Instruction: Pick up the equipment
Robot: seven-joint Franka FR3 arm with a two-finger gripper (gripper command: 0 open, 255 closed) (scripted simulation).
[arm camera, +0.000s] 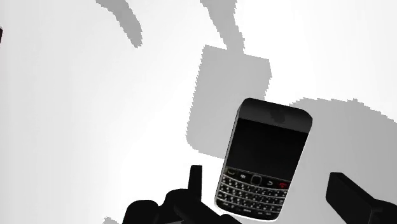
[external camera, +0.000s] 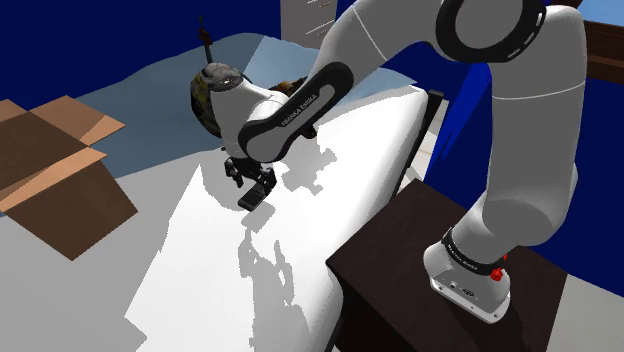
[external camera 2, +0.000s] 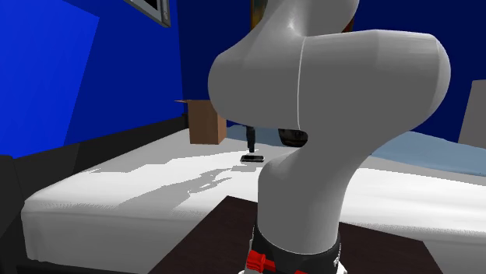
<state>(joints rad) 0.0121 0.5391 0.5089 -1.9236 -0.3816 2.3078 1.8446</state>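
Observation:
The equipment is a black phone [arm camera: 264, 159] with a dark screen and a small keyboard, and it is in the air above the white bed sheet [arm camera: 95, 127]. In the wrist view my gripper [arm camera: 264, 181] is open and hovers just over the phone's keyboard end. One finger stands on each side of the phone and neither touches it. The shoulder view has the gripper [external camera: 250, 180] right above the phone [external camera: 255, 195], near the middle of the bed. From the second exterior view the phone [external camera 2: 251, 158] is a small dark slab under the gripper [external camera 2: 251, 144].
An open cardboard box [external camera: 50, 160] lies at the shoulder view's left. A dark rounded object [external camera: 207, 95] sits on the bed behind the arm. The dark stand [external camera: 400, 250] adjoins the bed's near edge. Blue walls [external camera 2: 47, 70] surround the bed.

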